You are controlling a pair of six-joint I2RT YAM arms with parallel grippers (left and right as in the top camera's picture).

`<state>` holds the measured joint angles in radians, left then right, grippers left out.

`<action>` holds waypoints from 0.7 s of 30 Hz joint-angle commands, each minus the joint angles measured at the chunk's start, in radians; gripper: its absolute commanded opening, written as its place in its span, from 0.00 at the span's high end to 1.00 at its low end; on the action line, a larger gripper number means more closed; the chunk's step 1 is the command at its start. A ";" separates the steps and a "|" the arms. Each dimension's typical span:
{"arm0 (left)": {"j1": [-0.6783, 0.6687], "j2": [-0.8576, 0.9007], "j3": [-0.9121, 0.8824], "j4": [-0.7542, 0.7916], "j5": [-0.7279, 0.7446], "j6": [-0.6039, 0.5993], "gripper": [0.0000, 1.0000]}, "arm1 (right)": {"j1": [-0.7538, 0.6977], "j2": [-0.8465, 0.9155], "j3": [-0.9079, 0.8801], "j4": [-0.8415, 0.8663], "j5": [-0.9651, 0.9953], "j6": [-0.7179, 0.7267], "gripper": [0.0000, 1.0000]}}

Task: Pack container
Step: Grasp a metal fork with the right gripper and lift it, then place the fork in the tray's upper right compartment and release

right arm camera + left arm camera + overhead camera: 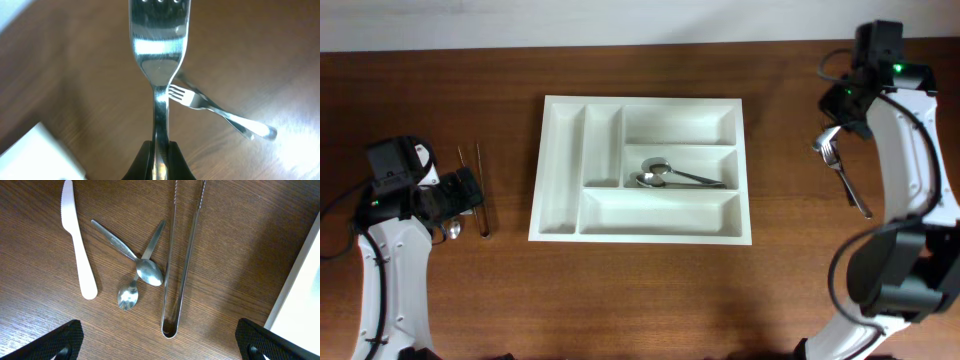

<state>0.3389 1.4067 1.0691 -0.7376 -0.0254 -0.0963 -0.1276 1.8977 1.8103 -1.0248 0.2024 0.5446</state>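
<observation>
The container [660, 212], a white tray with five compartments, lies mid-table. Two metal spoons [665, 176] lie in its middle long compartment. Up at the far right, my right gripper [836, 125] is shut on the handle of a metal fork [160, 50], whose tines point away above the wood. In the right wrist view the pads of this gripper [160, 155] pinch the handle from both sides. My left gripper [160, 347] is open above loose cutlery left of the tray, with nothing between its fingers [60, 342].
A second fork [215, 110] lies on the table under the held one. Below the left gripper lie a white plastic knife [77, 245], two crossed spoons [145, 270] and metal tongs [180, 265]. The tray's edge [300, 290] runs along the right.
</observation>
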 commanded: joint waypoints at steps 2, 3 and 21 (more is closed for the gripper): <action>0.005 0.004 0.018 0.003 0.011 0.012 0.01 | 0.127 -0.040 0.011 0.030 -0.003 -0.269 0.96; 0.005 0.004 0.018 0.003 0.011 0.012 0.01 | 0.155 -0.040 0.011 0.042 -0.021 -0.337 0.96; 0.005 0.004 0.018 0.003 0.011 0.012 0.01 | 0.402 -0.003 0.010 0.108 -0.326 -1.642 0.96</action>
<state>0.3389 1.4067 1.0691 -0.7376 -0.0254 -0.0963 0.2741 1.8751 1.8103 -0.9264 -0.0368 -0.8379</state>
